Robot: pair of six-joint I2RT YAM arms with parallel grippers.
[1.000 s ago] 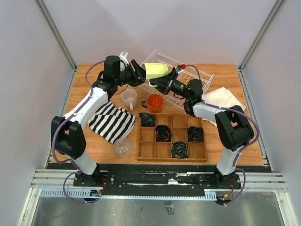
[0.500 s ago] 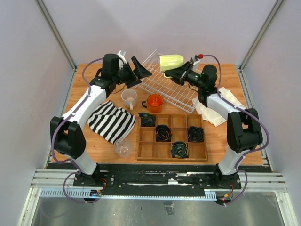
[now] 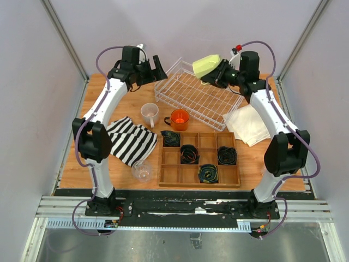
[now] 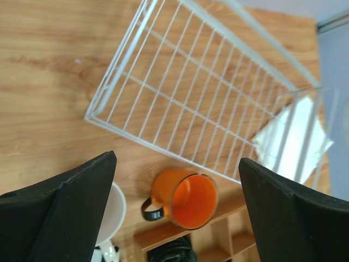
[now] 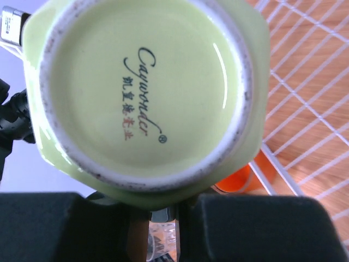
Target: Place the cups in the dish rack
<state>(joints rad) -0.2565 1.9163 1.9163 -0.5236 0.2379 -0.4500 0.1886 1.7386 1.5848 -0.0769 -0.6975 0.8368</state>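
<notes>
My right gripper [image 3: 214,75] is shut on the pale yellow-green mug [image 3: 205,65] and holds it in the air over the far edge of the white wire dish rack [image 3: 191,103]. In the right wrist view the mug's base [image 5: 144,93] fills the frame above my fingers [image 5: 262,229]. My left gripper [image 3: 154,67] is open and empty, high above the table left of the rack. Between its fingers [image 4: 60,218] I see the orange mug [image 4: 188,199] and the white mug [image 4: 112,213]. Both stand upright in front of the rack [image 4: 191,93]. A clear tumbler [image 3: 142,172] lies near the front.
A wooden compartment tray [image 3: 199,178] of black cables sits in front of the rack. A striped cloth [image 3: 128,141] lies at the left and a white cloth [image 3: 248,123] at the right. Side walls close in the table.
My left gripper let go of the yellow-green mug, opened and drew back to the left. My right gripper carried the mug to the far right, over the rack's back edge.
</notes>
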